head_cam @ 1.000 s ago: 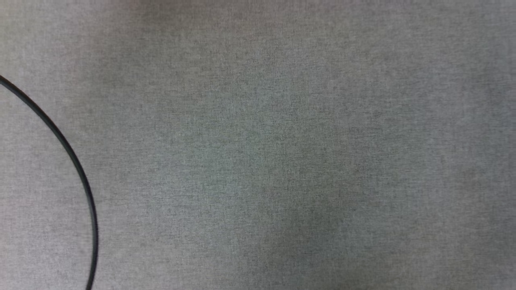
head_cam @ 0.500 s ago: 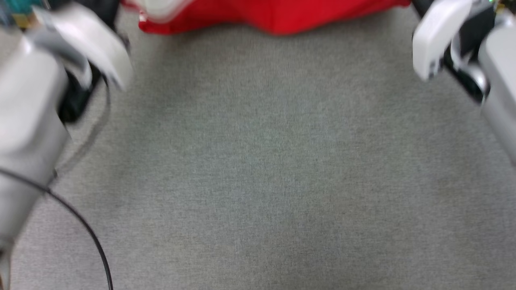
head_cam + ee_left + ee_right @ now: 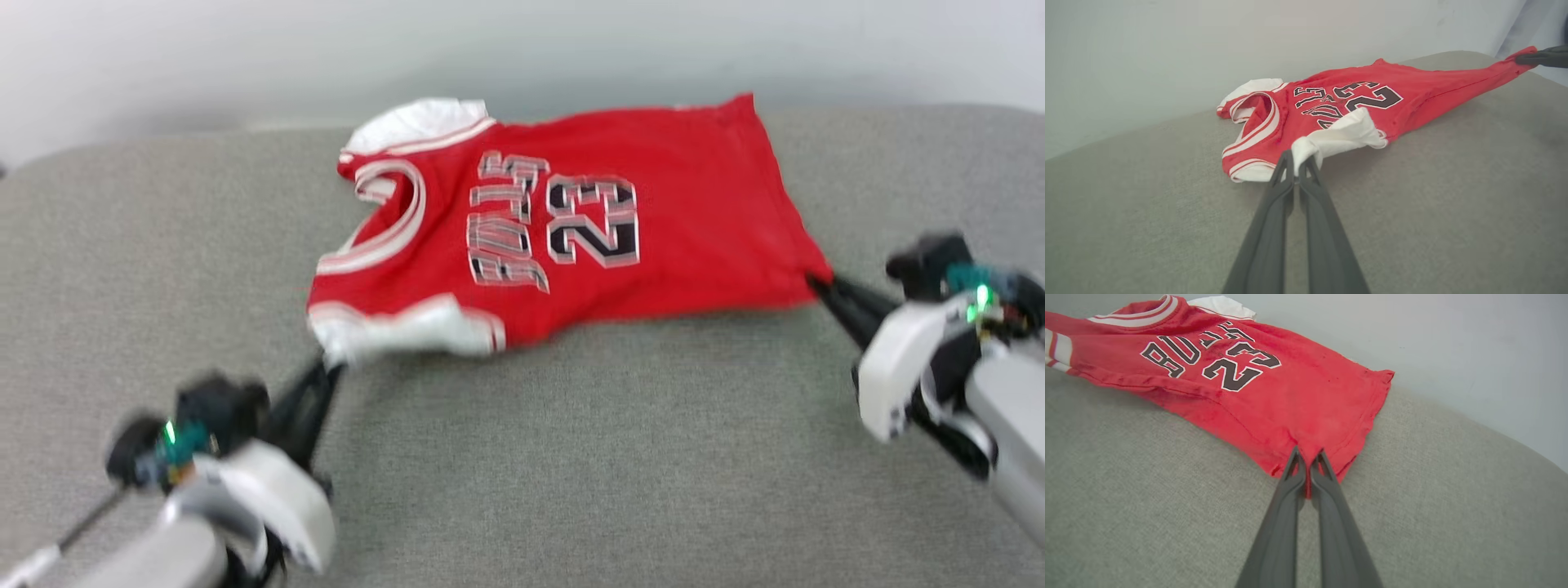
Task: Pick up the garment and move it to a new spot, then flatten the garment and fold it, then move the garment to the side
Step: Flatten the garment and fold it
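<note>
The garment (image 3: pixel 653 220) is a red jersey with white sleeves, striped trim and black "BULLS 23" print, spread face up across the grey surface, neck toward the left. My left gripper (image 3: pixel 331 371) is shut on the near white sleeve (image 3: pixel 1331 141), pinching its edge between the dark fingertips (image 3: pixel 1296 163). My right gripper (image 3: pixel 816 282) is shut on the garment's near hem corner (image 3: pixel 1306 457). The red cloth (image 3: pixel 1453 87) is drawn taut toward the right gripper's fingers (image 3: pixel 1541 57), and its near side is lifted a little off the surface.
The grey fabric surface (image 3: pixel 571 457) stretches wide in front of the garment. Its far edge (image 3: pixel 163 143) meets a pale wall (image 3: pixel 522 49) just behind the jersey. A thin dark cable (image 3: pixel 82 514) runs by my left forearm.
The head camera has swung upward from bare grey fabric to the garment and both arms. The openings of both grippers look unchanged.
</note>
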Available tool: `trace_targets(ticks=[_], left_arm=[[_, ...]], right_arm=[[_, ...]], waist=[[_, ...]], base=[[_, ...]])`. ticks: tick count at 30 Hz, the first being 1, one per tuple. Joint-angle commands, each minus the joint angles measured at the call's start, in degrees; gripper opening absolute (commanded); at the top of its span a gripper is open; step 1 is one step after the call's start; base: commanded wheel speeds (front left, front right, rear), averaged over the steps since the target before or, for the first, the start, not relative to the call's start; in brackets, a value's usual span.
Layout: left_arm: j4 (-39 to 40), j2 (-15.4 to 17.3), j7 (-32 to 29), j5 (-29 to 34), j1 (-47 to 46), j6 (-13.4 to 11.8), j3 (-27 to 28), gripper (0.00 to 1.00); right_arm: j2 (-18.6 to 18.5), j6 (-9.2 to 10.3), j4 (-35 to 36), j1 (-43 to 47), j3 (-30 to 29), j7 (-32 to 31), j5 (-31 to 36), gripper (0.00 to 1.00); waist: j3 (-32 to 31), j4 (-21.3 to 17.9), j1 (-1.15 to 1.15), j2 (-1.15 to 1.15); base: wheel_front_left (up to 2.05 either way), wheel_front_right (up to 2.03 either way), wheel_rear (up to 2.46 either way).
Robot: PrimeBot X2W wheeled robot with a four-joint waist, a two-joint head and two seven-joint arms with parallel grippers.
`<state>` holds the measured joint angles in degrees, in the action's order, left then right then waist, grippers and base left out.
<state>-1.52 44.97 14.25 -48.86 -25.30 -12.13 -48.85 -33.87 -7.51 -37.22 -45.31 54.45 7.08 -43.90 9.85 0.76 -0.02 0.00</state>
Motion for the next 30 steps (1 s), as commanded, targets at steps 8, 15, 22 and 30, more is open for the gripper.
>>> trace_targets(ticks=[8, 15, 22, 30], left_arm=[[7.82, 1.08, 0.13, -4.22, 16.00, -6.81, -2.81, 0.00], [10.03, 0.86, 0.50, -7.33, 25.60, -9.78, -4.47, 0.00], [10.33, 2.29, 0.52, -10.10, 32.12, -10.32, -5.39, 0.00], [8.70, 1.29, 0.57, -8.38, 29.44, -8.64, -5.19, 0.00]], right_arm=[[-4.35, 0.04, 5.18, 14.68, -0.98, -0.42, -0.98, 0.00], [-6.86, 0.04, 9.55, 26.39, -4.86, -1.23, -0.13, 0.00], [-8.60, 0.04, 15.29, 38.59, -11.80, -3.33, 0.78, 0.00], [-6.77, 0.03, 22.80, 45.48, -20.55, -8.13, 4.26, 0.00]], waist=[[-6.30, 0.72, 0.02, 0.00], [-9.57, 1.34, 0.02, 0.00], [-10.92, 1.97, 0.02, 0.00], [-10.00, 1.82, 0.02, 0.00]], base=[[0.00, 0.00, 0.00], [0.00, 0.00, 0.00], [0.00, 0.00, 0.00], [0.00, 0.00, 0.00]])
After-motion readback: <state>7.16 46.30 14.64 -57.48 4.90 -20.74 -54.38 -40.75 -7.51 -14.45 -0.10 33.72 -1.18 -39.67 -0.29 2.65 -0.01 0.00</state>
